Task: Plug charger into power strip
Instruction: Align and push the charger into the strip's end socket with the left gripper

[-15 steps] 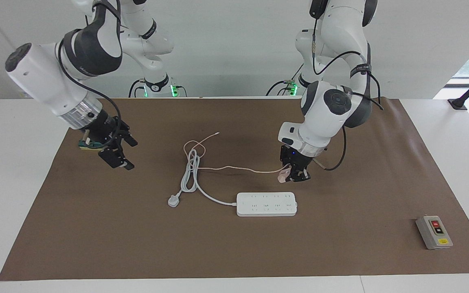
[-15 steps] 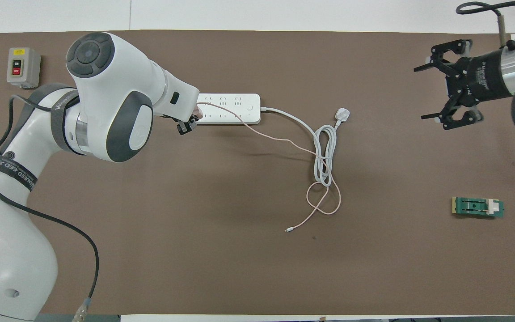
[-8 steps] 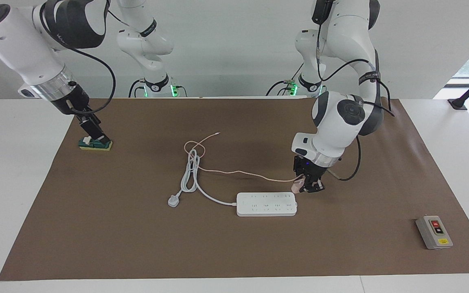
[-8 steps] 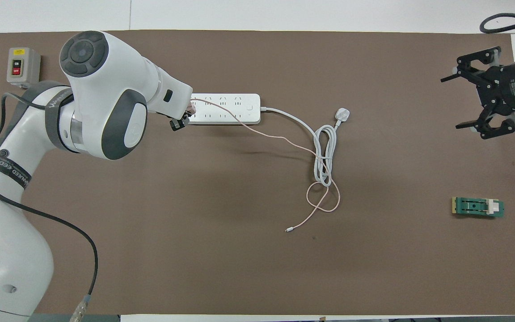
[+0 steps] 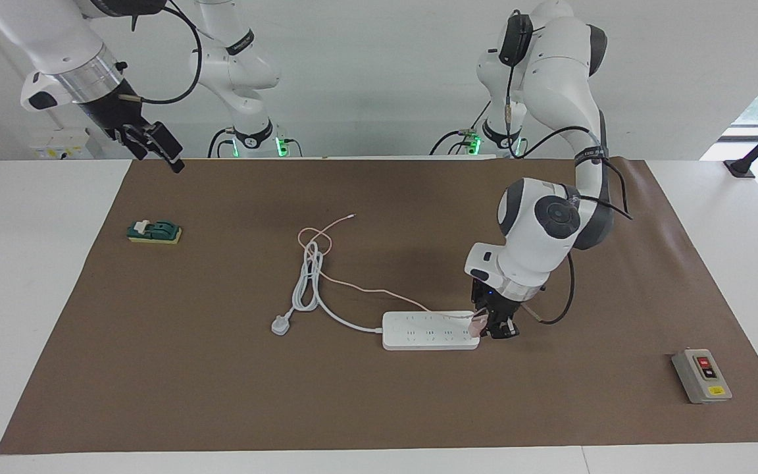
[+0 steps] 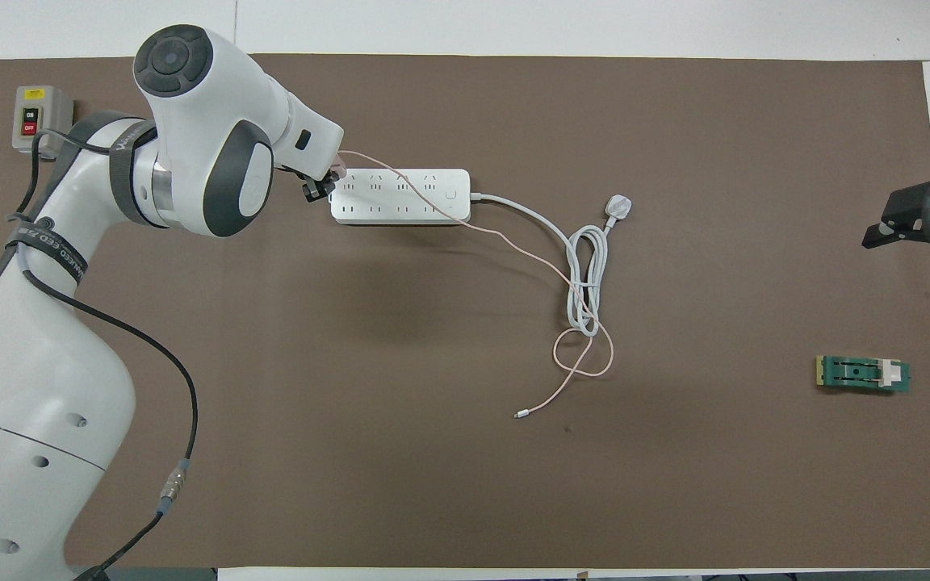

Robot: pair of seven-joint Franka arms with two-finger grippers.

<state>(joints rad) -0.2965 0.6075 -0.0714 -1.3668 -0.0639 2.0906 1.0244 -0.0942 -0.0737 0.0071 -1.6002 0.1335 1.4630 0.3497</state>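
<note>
— Over the power strip point(image 5: 430, 331), at its end toward my left arm's base, what are you holding?

— My left gripper point(image 5: 492, 325) is clamping the charger point(image 5: 479, 322); whether its pins are touching a socket, I cannot tell.

— What is worrying you?

— Misaligned pins skidding, or the trailing pink cable point(image 5: 379, 290) tugging it askew.

— Your pose?

— Wrist pointing straight down. My right gripper point(image 5: 150, 141) is moving, open, high near the mat's edge.
</note>
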